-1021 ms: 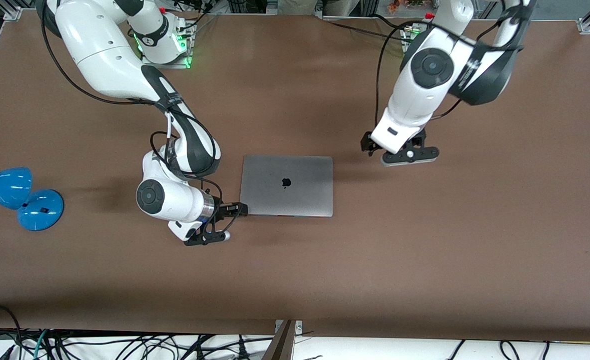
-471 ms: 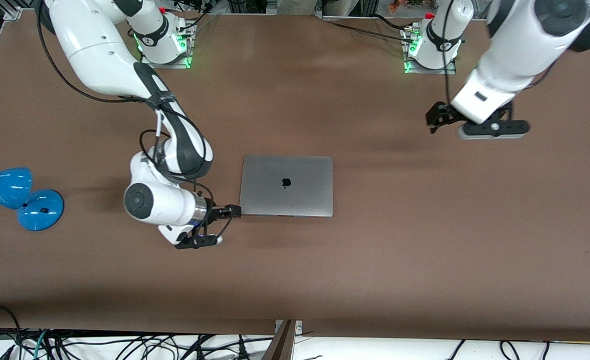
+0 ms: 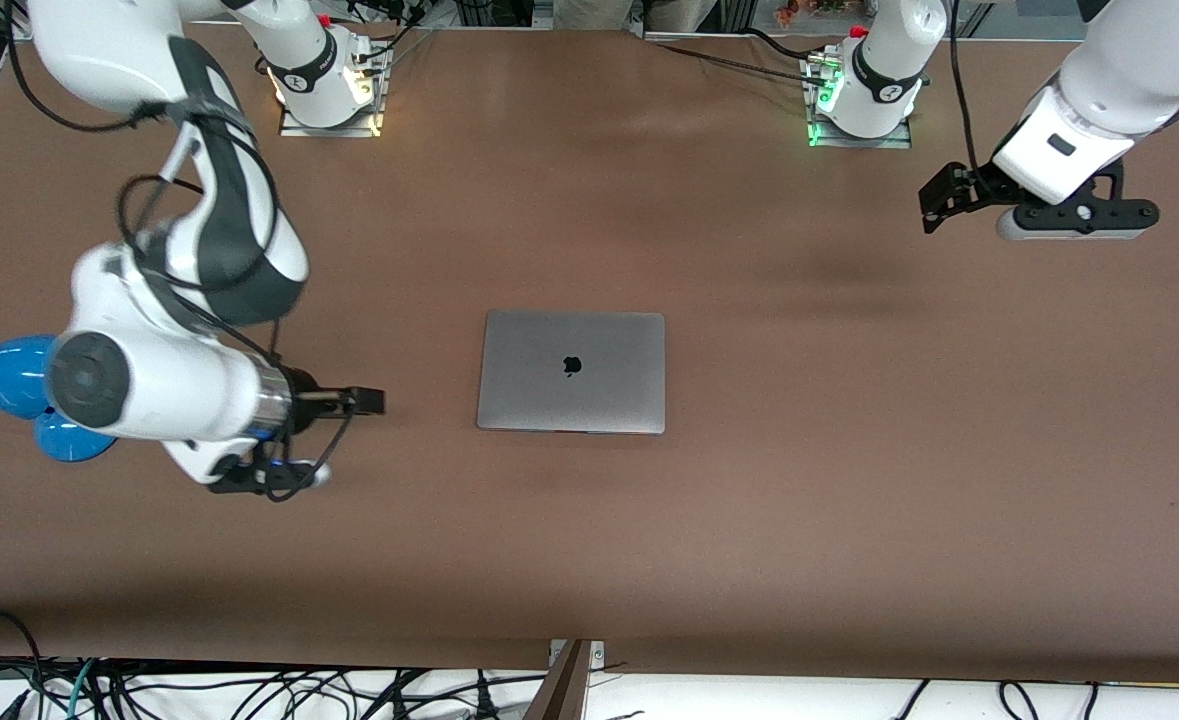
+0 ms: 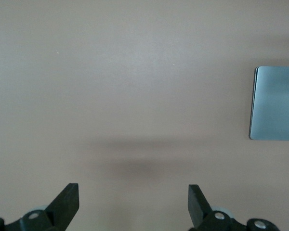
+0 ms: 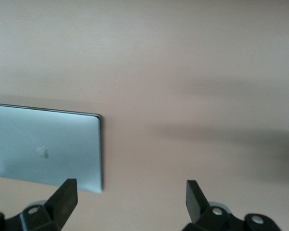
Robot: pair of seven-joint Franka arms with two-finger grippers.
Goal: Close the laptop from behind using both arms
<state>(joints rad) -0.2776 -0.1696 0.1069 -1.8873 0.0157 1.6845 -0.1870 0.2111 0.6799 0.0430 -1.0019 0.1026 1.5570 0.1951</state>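
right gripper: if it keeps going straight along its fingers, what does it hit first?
Probably bare table. The right gripper, open, looks down on brown tabletop between its fingers; the closed laptop lies just off that line, toward one finger. Depth is unclear, so a graze of the laptop's edge can't be ruled out.

Bright, even light from overhead on the table (image 3: 589, 560), with soft blurred arm shadows stretching across it. A pale sheen runs along the top, near the bases. The laptop (image 3: 572, 372) lid shows a dull gradient glare. Both wrist views are washed out and slightly soft, fingertips (image 4: 67, 202) dark against them.
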